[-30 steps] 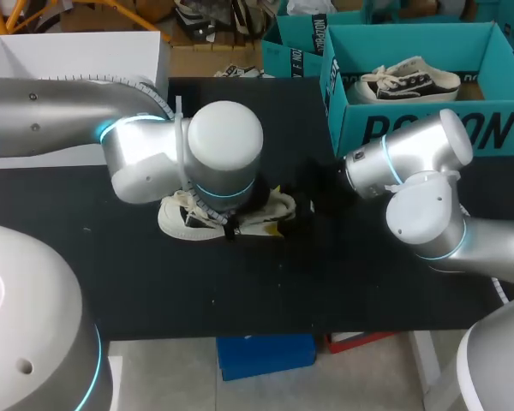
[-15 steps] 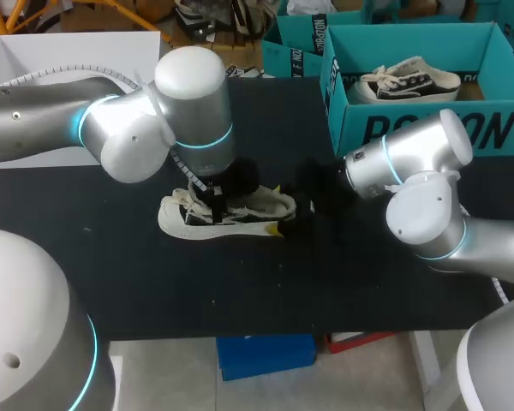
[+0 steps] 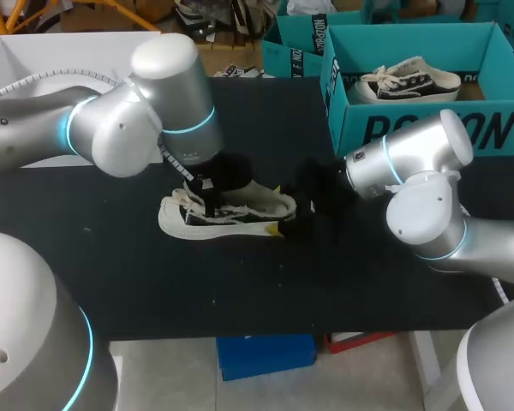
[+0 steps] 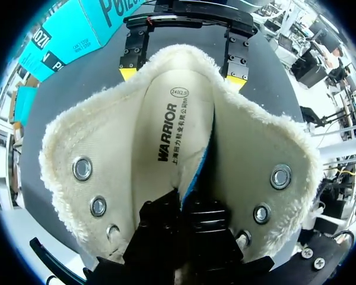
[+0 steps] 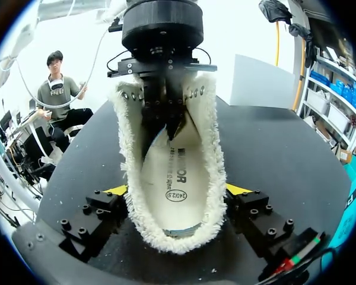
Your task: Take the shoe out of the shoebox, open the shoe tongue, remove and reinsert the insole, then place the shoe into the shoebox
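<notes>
Black table [image 3: 240, 291], centre: cream fleece-lined shoe [image 3: 227, 214], heel clamped between the right gripper's [image 5: 176, 190] yellow-tipped fingers, one at each side. Inside the shoe, left gripper [image 4: 184, 208] pinched together on the lifted edge of the insole [image 4: 178, 119], blue underside showing. Far right corner: teal shoebox [image 3: 428, 128] holding a second shoe [image 3: 411, 80].

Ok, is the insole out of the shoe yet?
No, the insole lies inside the shoe, one edge pinched by the left pincer.
</notes>
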You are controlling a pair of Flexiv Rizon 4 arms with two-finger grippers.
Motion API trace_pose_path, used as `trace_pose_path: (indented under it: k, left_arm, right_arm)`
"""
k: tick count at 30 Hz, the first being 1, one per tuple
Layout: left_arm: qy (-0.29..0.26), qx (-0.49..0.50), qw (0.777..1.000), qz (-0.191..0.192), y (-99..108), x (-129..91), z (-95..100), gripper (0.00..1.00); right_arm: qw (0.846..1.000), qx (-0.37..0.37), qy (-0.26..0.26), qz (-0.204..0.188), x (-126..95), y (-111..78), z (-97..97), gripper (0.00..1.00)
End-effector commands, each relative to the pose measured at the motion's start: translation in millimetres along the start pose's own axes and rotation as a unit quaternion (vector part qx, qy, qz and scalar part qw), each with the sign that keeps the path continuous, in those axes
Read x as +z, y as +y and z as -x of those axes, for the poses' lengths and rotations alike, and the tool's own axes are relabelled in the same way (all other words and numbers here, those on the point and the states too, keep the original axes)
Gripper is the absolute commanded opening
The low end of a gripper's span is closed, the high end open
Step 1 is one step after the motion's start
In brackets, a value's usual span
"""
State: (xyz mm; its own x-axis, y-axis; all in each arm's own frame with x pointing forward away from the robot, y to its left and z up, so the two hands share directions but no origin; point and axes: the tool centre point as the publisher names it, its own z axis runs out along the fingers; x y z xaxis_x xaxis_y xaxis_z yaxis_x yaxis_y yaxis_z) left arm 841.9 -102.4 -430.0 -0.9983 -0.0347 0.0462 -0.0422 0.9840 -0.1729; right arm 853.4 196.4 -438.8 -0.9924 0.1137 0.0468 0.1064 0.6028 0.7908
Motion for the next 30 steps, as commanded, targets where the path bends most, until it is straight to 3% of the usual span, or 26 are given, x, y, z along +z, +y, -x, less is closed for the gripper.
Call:
trace_pose_path:
  k: [1, 30]
  left_arm:
    - [-0.005, 0.001, 1.0, -0.007, 11.3, 19.1, -4.8, 0.0]
    - [-0.006, -0.002, 0.999, -0.052, 19.9, -7.7, -9.3, 0.0]
  right_arm:
    - [1.0, 0.001, -0.001, -0.001, 0.2, -3.1, 1.4, 0.0]
    - [1.0, 0.001, -0.001, -0.001, 0.2, -3.1, 1.4, 0.0]
